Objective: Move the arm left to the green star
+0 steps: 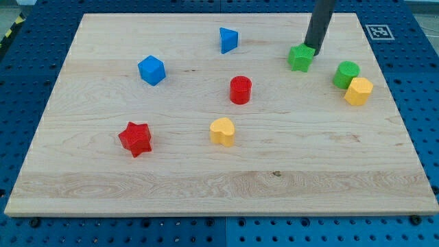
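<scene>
Nearest the view's bottom, a red star (pixel 135 138) sits on the wooden desk (pixel 206 185), with a yellow heart-shaped block (pixel 222 131) to its right. Farther up stand a red cylinder (pixel 241 90) at centre and a blue cube (pixel 151 70) to the left. At the right, a yellow hexagonal block (pixel 358 90) touches a green cylinder (pixel 346 74). The green star (pixel 300 58) lies in the upper right, and my tip (pixel 313 49) rests against its upper right edge. A blue triangular block (pixel 228 40) is farthest. There is no tool, only the rod, grasping nothing.

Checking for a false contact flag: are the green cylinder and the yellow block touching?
Touching, or so close that no gap shows. In the camera view the green cylinder and yellow block overlap at their shared edge, with no board visible between them.
</scene>
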